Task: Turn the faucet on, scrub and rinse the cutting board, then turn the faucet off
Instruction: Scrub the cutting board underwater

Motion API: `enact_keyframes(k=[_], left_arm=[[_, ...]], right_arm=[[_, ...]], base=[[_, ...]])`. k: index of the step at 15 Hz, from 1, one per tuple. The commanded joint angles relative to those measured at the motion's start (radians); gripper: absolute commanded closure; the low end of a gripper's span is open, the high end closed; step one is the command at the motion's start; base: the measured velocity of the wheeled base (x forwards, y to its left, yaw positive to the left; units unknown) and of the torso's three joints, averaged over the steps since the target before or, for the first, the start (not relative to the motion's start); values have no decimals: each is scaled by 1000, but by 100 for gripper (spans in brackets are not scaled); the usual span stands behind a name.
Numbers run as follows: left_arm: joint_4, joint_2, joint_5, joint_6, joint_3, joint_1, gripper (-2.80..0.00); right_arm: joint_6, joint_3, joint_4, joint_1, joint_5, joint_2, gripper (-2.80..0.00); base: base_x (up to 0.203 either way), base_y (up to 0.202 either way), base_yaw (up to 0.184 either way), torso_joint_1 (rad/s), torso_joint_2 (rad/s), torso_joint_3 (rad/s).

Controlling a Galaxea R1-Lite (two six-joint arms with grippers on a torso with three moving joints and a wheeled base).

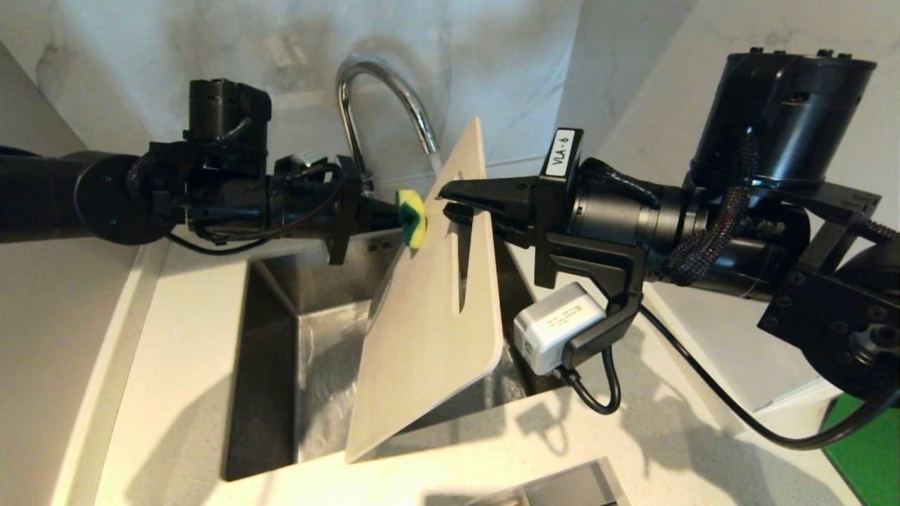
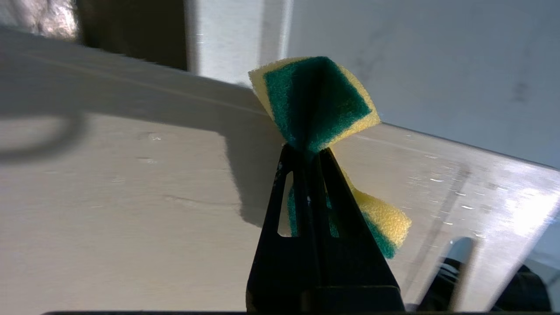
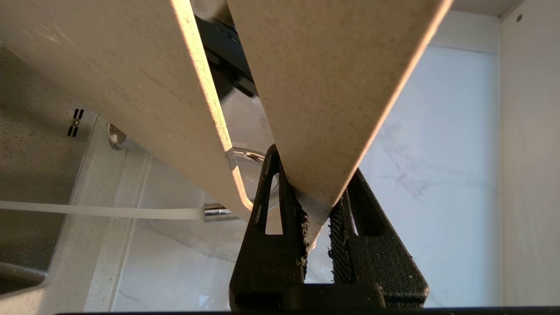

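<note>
Cream plastic: cutting board (image 1: pixel 429 309), tilted on edge over the sink (image 1: pixel 281 330), its lower corner at about 7 o'clock down near the front rim, its top end up at 12 o'clock just beside the tap's outlet.
Board handle slot: long narrow cut near the raised end, running down the face toward 6 o'clock in the head view.
Board surface: small water beads and a wet sheen show on it in the left wrist view.
Right pincer (image 1: pixel 450 200): comes in from 3 o'clock, clamped on the board's raised end beside the slot; in the right wrist view the two toothed fingers (image 3: pixel 286 227) bite the board's edge between them.
Left pincer (image 1: pixel 394 213): comes in from 9 o'clock, squeezed tight on the sponge (image 1: pixel 411 219).
Sponge: green scouring face and yellow foam, folded by the grip, set against the board's near face at its upper part.
Faucet (image 1: pixel 383 105): chrome gooseneck at 12 o'clock behind the board, arch curving toward the board's top edge.
Water: a thin white stream leaves the faucet's outlet, seen in the right wrist view.
Table (image 1: pixel 176 393): pale speckled stone around the steel basin.
Wall: white marble-look panel behind the faucet.
</note>
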Motion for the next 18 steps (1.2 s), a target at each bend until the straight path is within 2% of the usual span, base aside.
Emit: enact_keyframes(k=[1, 6, 12, 18], left_arm=[[-1, -16, -4, 9, 48, 6, 0], [-20, -57, -3, 50, 166, 18, 0], [-153, -82, -7, 58, 360, 92, 0], [-320, -71, -41, 61, 560, 171, 0]], right_arm=[[-12, 1, -3, -1, 4, 1, 0], [-1, 7, -14, -1, -18, 1, 0], [13, 9, -29, -1, -18, -2, 0], [16, 6, -29, -1, -18, -4, 0]], base=[[0, 0, 0, 0, 0, 0], [0, 0, 0, 0, 0, 0], [0, 0, 0, 0, 0, 0], [0, 0, 0, 0, 0, 0]])
